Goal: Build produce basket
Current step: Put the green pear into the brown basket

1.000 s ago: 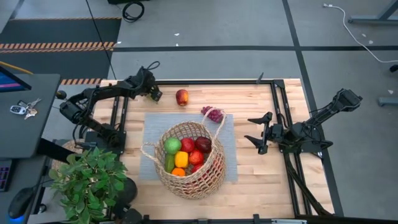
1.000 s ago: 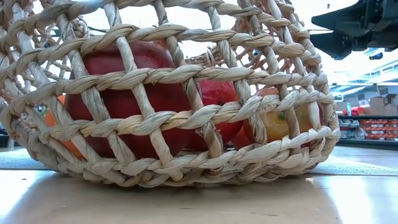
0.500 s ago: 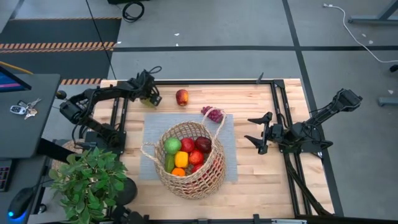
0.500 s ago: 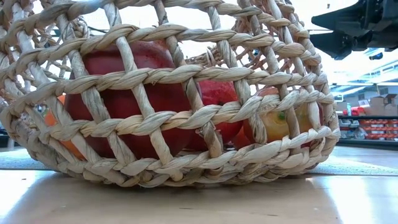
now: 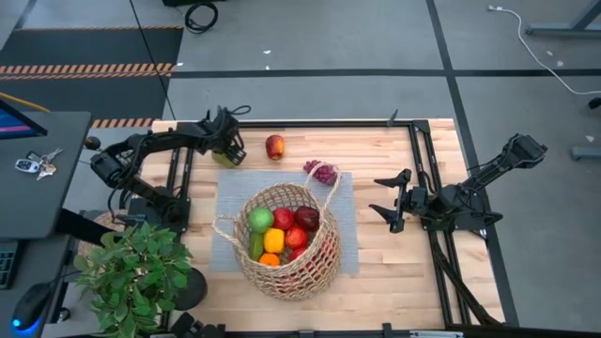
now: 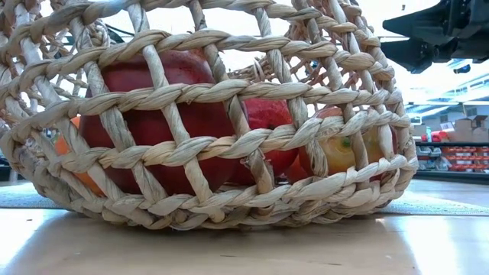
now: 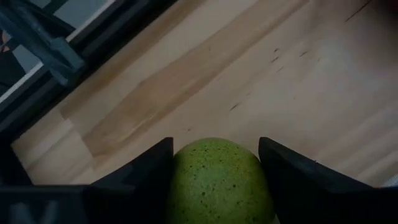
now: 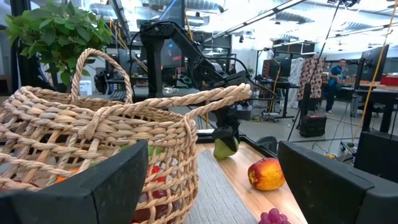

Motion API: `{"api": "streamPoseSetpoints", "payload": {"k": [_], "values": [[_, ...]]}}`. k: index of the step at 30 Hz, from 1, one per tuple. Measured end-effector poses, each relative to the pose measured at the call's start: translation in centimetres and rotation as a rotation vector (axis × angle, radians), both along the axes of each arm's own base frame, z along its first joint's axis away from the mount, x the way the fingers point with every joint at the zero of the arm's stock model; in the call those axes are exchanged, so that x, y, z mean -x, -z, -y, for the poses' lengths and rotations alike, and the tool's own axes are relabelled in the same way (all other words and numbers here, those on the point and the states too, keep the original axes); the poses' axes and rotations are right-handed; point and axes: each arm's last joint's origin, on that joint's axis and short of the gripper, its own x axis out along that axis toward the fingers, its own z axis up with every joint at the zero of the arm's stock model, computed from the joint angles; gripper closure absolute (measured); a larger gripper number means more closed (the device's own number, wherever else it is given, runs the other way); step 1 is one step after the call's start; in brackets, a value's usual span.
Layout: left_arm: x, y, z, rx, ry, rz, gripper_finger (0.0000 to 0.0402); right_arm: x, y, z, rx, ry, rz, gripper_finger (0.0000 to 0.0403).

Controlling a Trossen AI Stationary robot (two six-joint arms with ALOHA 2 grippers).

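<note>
The tan wicker basket (image 5: pixel 286 239) stands on a grey mat (image 5: pixel 230 202) and holds several toy fruits: a green apple, red apples, a yellow pepper and an orange. My left gripper (image 5: pixel 228 152) is at the table's far left, shut on a green pear (image 7: pixel 214 180), which also shows in the right wrist view (image 8: pixel 225 148). My right gripper (image 5: pixel 385 202) is open and empty, right of the basket. A red-yellow apple (image 5: pixel 274 146) and purple grapes (image 5: pixel 321 172) lie on the table beyond the basket. My left gripper pinches the green pear by its two opposite sides (image 7: pixel 180 180) between its two fingers. The fingers come from above, pointing down. The pear hangs below them close over the wood; whether its bottom touches the table I cannot tell.
A potted green plant (image 5: pixel 136 272) stands at the near left corner. Black frame rails (image 5: pixel 423 160) run along the table's left, far and right sides. Bare wood shows between the basket and my right gripper.
My left gripper has gone a little toward the table's near edge, closer to the grey mat's far left corner, with the green pear between its fingers. The basket and the fruits on the table have stayed in place.
</note>
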Motion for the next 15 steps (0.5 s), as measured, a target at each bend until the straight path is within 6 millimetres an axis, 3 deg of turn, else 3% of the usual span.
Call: {"api": "streamPoseSetpoints", "payload": {"k": [15], "values": [[-0.15, -0.18, 0.15, 0.005, 0.007, -0.011, 0.0171, 0.00, 0.00, 0.00, 0.000, 0.000, 0.000, 0.0041]]}}
